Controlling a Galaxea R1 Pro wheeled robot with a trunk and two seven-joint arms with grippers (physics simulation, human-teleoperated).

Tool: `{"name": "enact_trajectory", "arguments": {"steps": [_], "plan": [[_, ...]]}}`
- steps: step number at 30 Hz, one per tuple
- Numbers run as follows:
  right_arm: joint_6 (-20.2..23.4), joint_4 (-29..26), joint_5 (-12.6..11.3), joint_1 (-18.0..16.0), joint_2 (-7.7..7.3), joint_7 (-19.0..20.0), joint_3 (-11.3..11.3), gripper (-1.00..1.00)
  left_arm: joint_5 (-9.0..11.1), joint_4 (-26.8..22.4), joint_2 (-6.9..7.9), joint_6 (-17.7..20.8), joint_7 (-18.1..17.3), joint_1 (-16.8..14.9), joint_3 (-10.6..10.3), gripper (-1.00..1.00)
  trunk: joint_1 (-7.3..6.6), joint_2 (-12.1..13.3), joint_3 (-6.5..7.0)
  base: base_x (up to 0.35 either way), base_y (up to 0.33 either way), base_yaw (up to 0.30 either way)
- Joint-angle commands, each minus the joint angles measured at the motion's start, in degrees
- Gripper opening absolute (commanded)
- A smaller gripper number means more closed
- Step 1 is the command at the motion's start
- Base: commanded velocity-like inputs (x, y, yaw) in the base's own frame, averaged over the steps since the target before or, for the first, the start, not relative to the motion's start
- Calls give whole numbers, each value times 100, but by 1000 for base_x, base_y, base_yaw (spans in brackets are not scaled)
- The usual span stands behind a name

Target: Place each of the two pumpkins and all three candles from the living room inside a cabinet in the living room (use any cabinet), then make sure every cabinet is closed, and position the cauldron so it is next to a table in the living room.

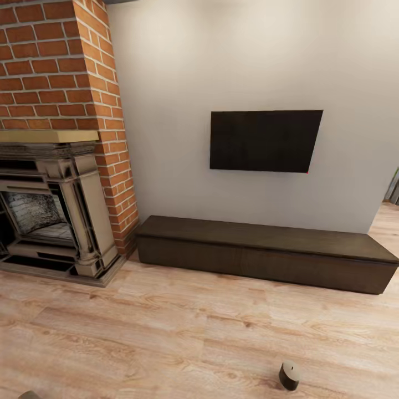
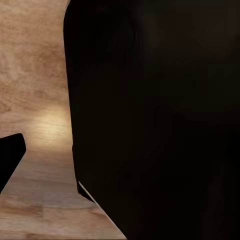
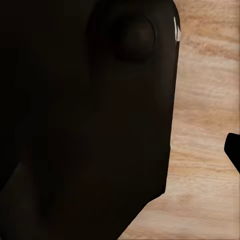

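Standing candle [image 1: 289, 374], closed cabinet [image 1: 266, 252] beyond

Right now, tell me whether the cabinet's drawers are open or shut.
Shut: both drawer fronts of the cabinet sit flush, with no pale interior showing.

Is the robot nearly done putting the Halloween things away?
Not by the look of it. The long dark cabinet under the TV has both drawers shut, but one candle stands on the wooden floor in front of it, so that one isn't put away. No pumpkins or cauldron are in sight here. Whether either gripper holds anything can't be told; the wrist views are mostly dark.
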Motion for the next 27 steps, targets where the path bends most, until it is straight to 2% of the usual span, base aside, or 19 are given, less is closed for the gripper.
{"name": "enact_trajectory", "arguments": {"steps": [1, 7, 15, 22, 27], "plan": [[-33, -33, -4, -34, 4, 21, -7, 100, -9, -33, 33, -33, -33, -17, 9, 100, 0, -3, -3, 0, 0, 0], [-118, -31, -9, -49, 14, 18, -8, 100, -16, -146, 1, -135, -51, -17, -33, 100, 0, -3, -3, 0, -74, 0], [-358, -15, 11, -53, 24, 18, 1, 100, -47, -193, -34, -384, -53, -17, -52, 100, 0, -3, -3, 0, -260, 0], [-331, -17, 9, -53, 18, 18, 1, 100, -52, -193, -35, -392, -53, -17, -52, 100, 0, -3, -3, 0, -273, -7], [-337, -17, 9, -53, 18, 18, 0, 100, -52, -193, -35, -395, -53, -17, -52, 100, 0, -3, -3, 0, -273, -196]]}}
